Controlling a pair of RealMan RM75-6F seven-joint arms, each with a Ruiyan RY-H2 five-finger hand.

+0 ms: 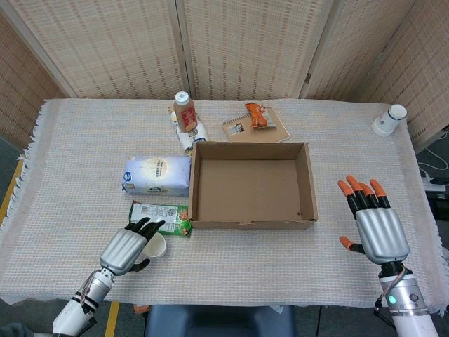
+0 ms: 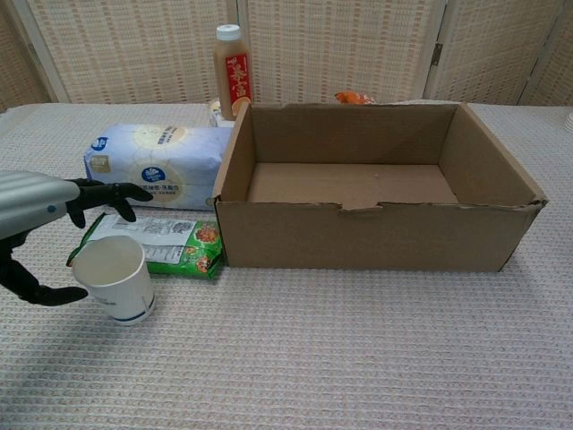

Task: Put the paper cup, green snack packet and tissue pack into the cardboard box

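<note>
The paper cup (image 2: 115,278) stands upright on the table, partly hidden under my left hand (image 1: 130,247) in the head view. In the chest view my left hand (image 2: 36,210) reaches over it, fingers behind and thumb beside it, apart and not closed on the cup. Behind the cup the green snack packet (image 1: 165,216) (image 2: 161,244) lies flat against the box's left front corner. The tissue pack (image 1: 158,175) (image 2: 157,164) lies further back. The open cardboard box (image 1: 251,223) (image 2: 358,237) is empty. My right hand (image 1: 375,221) hovers open to the right of the box.
A drink bottle (image 1: 184,111) (image 2: 231,70) stands behind the box's left corner. A notebook (image 1: 270,130) with an orange snack packet (image 1: 257,116) lies behind the box. A white capped bottle stands at the far right. Woven screens stand behind the table.
</note>
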